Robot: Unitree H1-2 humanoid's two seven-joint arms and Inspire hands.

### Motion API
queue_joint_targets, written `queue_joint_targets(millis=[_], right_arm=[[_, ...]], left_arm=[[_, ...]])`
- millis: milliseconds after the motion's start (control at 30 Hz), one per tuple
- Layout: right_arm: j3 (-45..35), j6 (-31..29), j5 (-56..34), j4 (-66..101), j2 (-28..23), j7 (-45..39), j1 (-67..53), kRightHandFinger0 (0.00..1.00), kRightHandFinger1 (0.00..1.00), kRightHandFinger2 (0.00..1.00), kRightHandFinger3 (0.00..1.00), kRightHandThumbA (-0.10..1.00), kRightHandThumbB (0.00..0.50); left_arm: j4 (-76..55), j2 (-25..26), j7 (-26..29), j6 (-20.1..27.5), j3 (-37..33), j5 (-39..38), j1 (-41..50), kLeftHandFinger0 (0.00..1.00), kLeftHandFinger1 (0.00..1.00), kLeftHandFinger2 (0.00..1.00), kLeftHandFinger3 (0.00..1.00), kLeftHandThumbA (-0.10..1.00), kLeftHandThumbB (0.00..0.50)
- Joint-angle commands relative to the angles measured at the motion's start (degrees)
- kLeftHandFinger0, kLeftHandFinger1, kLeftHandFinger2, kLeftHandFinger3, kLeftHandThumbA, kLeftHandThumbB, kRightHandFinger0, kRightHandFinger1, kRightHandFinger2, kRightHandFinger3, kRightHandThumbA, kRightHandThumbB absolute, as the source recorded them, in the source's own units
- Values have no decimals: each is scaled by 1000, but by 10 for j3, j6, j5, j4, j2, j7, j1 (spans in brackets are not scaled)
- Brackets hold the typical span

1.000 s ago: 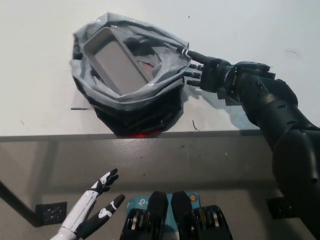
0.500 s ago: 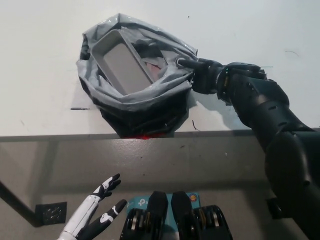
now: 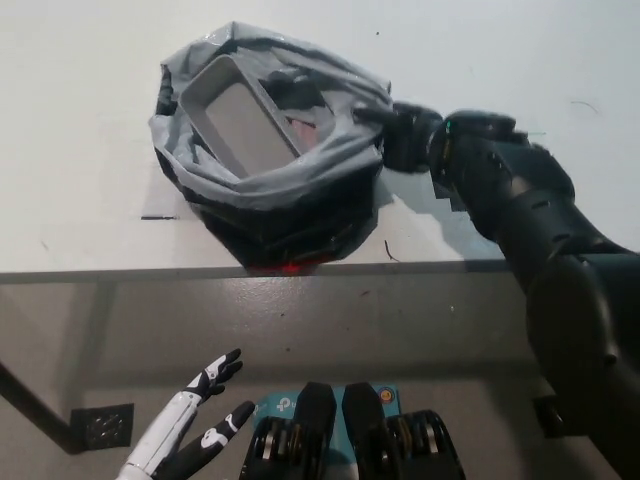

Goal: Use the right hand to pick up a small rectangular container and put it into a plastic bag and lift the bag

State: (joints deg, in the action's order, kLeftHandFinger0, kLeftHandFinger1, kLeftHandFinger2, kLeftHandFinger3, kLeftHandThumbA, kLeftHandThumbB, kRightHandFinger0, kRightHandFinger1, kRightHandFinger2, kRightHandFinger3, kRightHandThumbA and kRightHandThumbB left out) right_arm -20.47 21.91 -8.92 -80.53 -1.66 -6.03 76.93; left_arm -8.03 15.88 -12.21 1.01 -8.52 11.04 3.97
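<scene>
Plastic bag [image 3: 265, 195], grey and crinkled with a darker underside, sits on the white bench [image 3: 80, 120] near its front edge, mouth gaping upward. Only one view is given, from the head camera looking steeply down. Inside the bag lies the small rectangular container [image 3: 238, 125], a shallow grey tray, tilted, its rim showing above the folds. The black right hand [image 3: 405, 138] presses against the bag's right rim, fingers curled in where the film bunches; it appears closed on that edge, though the folds hide the fingertips. The white left hand [image 3: 195, 425] rests low at the lower left, below the bench, fingers spread and holding nothing.

The bag looks thin, soft and slippery, likely to sag and stretch under the tray. The container looks light and stiff. A gathered handful of rim film seems the safest hold for lifting.
</scene>
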Motion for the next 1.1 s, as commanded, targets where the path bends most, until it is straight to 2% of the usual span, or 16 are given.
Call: queue_joint_targets(millis=[0, 33, 67, 167, 200, 300, 333, 400, 467, 667, 700, 833, 867, 900, 1033, 1067], right_arm=[[6, 12, -19, 51, 4, 13, 89, 0, 148, 715, 747, -100, 108], [8, 15, -18, 56, 3, 13, 95, 0, 148, 715, 747, -100, 108], [9, 19, -19, 65, 4, 13, 101, 0, 167, 737, 841, -100, 108], [4, 29, -27, 92, 7, 14, 112, 0, 206, 764, 862, -100, 124], [5, 32, -28, 98, 7, 11, 116, 0, 204, 756, 1000, -100, 107], [3, 41, -33, 117, 8, 10, 135, 0, 195, 733, 1000, -100, 108], [2, 46, -35, 122, 9, 16, 142, 0, 187, 675, 742, -100, 111], [3, 50, -37, 127, 11, 17, 145, 0, 199, 660, 741, -100, 129], [5, 50, -40, 130, 11, 10, 147, 0, 178, 643, 985, -100, 142], [2, 50, -54, 118, 8, 10, 152, 0, 136, 620, 924, -100, 113], [0, 50, -57, 117, 8, 9, 153, 0, 124, 612, 988, -100, 116], [-7, 50, -69, 128, 11, 19, 155, 0, 115, 603, 1000, -100, 123], [-11, 50, -75, 129, 10, 20, 158, 0, 107, 601, 695, -100, 100], [-16, 50, -84, 130, 8, 20, 164, 0, 100, 605, 493, -100, 100], [-34, 50, -112, 118, 0, 21, 190, 0, 71, 635, 532, -100, 103], [-39, 50, -124, 123, -2, 20, 199, 0, 74, 639, 656, -100, 115]], left_arm=[[-14, 13, -7, 14, 0, 3, -7, 1000, 1000, 1000, 1000, 871, 144], [-14, 13, -7, 14, 0, 4, -8, 1000, 1000, 1000, 1000, 871, 144], [-13, 13, -7, 15, 0, 5, -8, 1000, 1000, 1000, 1000, 872, 143], [-15, 14, -8, 12, 2, 5, -8, 1000, 1000, 1000, 1000, 874, 146], [-16, 15, -8, 11, 2, 6, -8, 1000, 1000, 1000, 1000, 870, 138], [-14, 15, -11, 8, 2, 3, -11, 1000, 1000, 1000, 1000, 860, 134], [-10, 16, -13, 11, 2, 1, -12, 1000, 1000, 1000, 1000, 859, 127], [-9, 15, -13, 15, 1, 0, -8, 1000, 1000, 1000, 1000, 858, 124], [-9, 14, -13, 12, -1, 2, -4, 1000, 1000, 1000, 1000, 869, 143], [-9, 16, -18, 13, -5, 4, -1, 1000, 1000, 1000, 1000, 873, 146], [-8, 17, -18, 11, -4, 3, -3, 1000, 1000, 1000, 1000, 877, 152], [-9, 20, -18, 13, -5, 5, 1, 1000, 1000, 1000, 1000, 857, 125], [-9, 19, -18, 10, -5, 4, 2, 1000, 1000, 1000, 1000, 860, 139], [-8, 19, -19, 6, -5, 4, 2, 1000, 1000, 1000, 1000, 868, 152], [-1, 21, -20, 10, -7, 7, -8, 1000, 1000, 1000, 1000, 873, 153], [-1, 22, -19, 13, -9, 11, -7, 1000, 1000, 1000, 1000, 872, 139]])
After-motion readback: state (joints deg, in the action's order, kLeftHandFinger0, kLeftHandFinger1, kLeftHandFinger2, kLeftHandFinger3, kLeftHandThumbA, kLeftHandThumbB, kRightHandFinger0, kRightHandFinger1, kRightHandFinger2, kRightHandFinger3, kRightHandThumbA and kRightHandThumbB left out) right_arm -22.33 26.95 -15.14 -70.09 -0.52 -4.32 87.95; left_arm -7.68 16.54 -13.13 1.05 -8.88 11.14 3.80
